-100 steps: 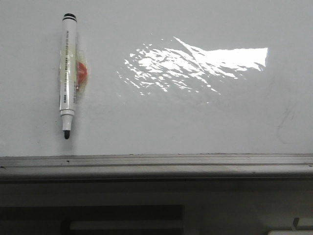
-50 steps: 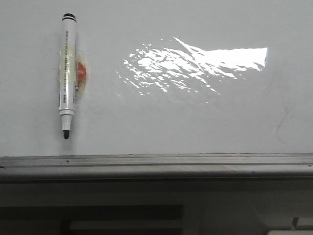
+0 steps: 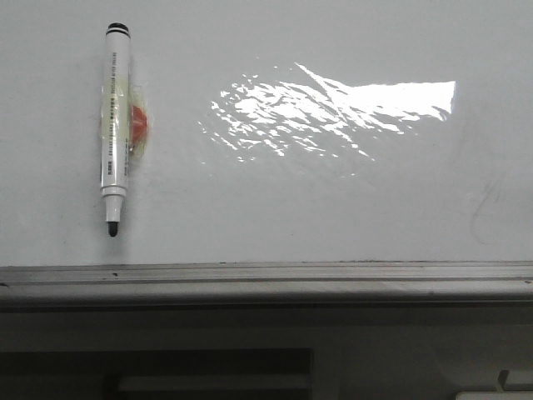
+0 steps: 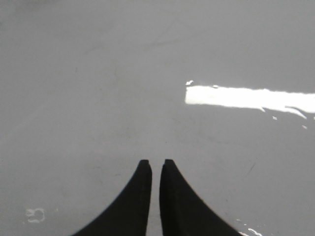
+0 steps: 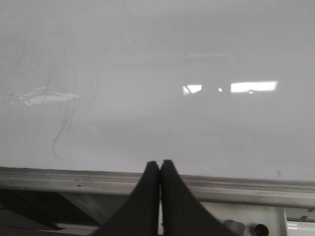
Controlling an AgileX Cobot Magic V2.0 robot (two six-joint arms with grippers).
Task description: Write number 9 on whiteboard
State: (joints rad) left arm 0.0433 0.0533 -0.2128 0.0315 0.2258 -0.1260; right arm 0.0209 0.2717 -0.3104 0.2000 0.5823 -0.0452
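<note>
The whiteboard (image 3: 291, 208) fills the front view, glossy white-grey with a bright glare patch (image 3: 350, 104) and a grey metal rail (image 3: 266, 275) along its near edge. A white marker (image 3: 115, 125) with a bare black tip lies on it at the left, tip toward the rail. No number 9 shows on the board. Neither gripper shows in the front view. My left gripper (image 4: 156, 162) hangs over bare board (image 4: 123, 73), its jaws almost together and empty. My right gripper (image 5: 160, 163) is shut and empty over the rail (image 5: 74, 179).
A faint grey curved smudge (image 3: 483, 208) marks the board at the right; it also shows in the right wrist view (image 5: 64, 128). An orange-red blob (image 3: 140, 123) sits by the marker's barrel. Below the rail there is a dark frame (image 3: 166, 367).
</note>
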